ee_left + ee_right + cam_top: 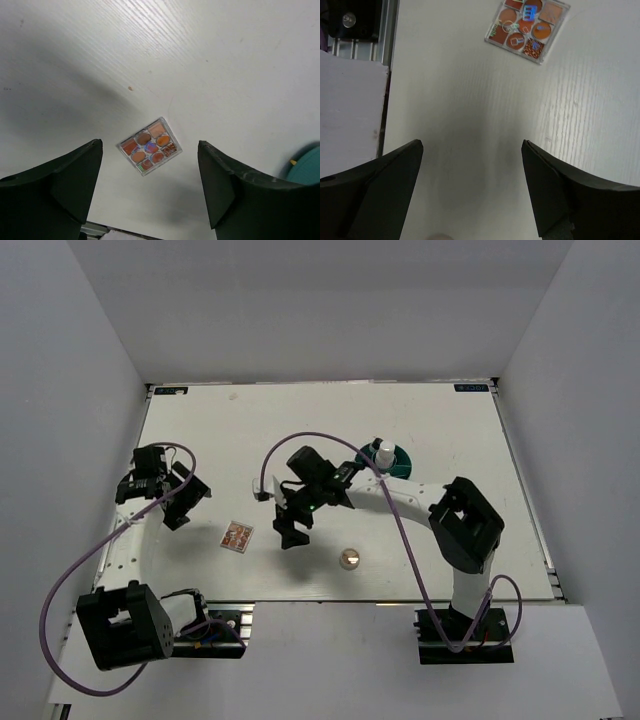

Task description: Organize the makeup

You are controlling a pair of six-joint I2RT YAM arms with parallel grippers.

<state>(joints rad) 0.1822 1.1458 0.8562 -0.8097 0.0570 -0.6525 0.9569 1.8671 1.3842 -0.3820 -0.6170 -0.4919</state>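
Seen from above, the teal cup (400,462) stands toward the far right of the table (450,420). The white bottle (384,453) is upright in it, and anything else inside is too small to tell. The square palette (237,536) lies flat on the table between the arms. The round compact (349,558) sits further right, near the front edge. Both are well apart from the cup. The left gripper (183,502) hangs to the left of the palette, and the right gripper (291,530) hangs just to its right.

In the left wrist view, the fingers (60,185) are spread wide and hold nothing, with the palette on the table beyond them.

In the right wrist view, those fingers (375,190) are also spread and empty, and the palette lies at the top edge.

The bottle looks sorted, while the palette and compact remain to be put away.
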